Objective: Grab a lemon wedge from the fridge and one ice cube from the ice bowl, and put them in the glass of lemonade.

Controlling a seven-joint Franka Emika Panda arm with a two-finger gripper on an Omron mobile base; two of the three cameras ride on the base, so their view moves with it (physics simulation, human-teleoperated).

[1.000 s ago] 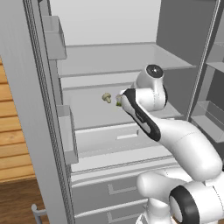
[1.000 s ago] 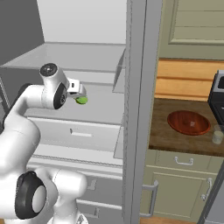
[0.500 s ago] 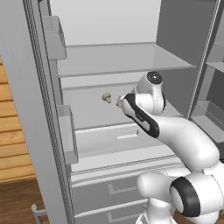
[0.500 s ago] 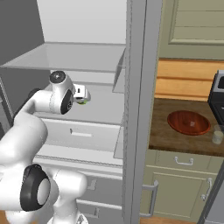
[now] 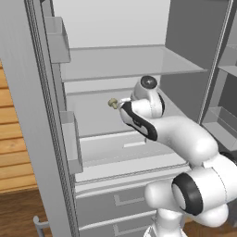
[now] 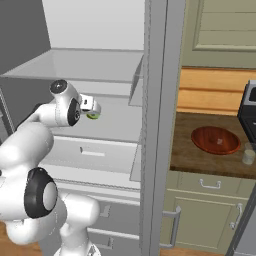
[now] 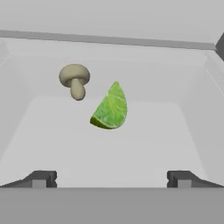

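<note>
Inside the open fridge [image 5: 115, 55], the white arm reaches over a pale shelf toward the lemon wedge [image 7: 110, 108], which the hand view shows lying on the shelf floor just beside a small beige mushroom [image 7: 75, 81], the two close but apart. The end effector [image 7: 111, 178] stands open, its two dark fingertips [image 7: 41, 178] wide apart at the bottom of the hand view, with the wedge ahead of them and untouched.

From the left base view the mushroom [image 5: 112, 102] shows at the tip of the arm, while the wedge is hidden behind the wrist; from the right base view the wedge [image 6: 92, 116] appears as a green speck just past the end effector [image 6: 91, 105], and the mushroom cannot be made out.

The right base view alone takes in the desk to the right of the fridge [image 6: 155, 125], where the ice bowl [image 6: 215, 140] sits on dark wood with the glass of lemonade [image 6: 248, 154] near its right rim. An ice cube in the bowl is too small to tell. Beige cabinets [image 6: 210, 210] with bar handles stand beneath. No readable writing appears anywhere
</note>
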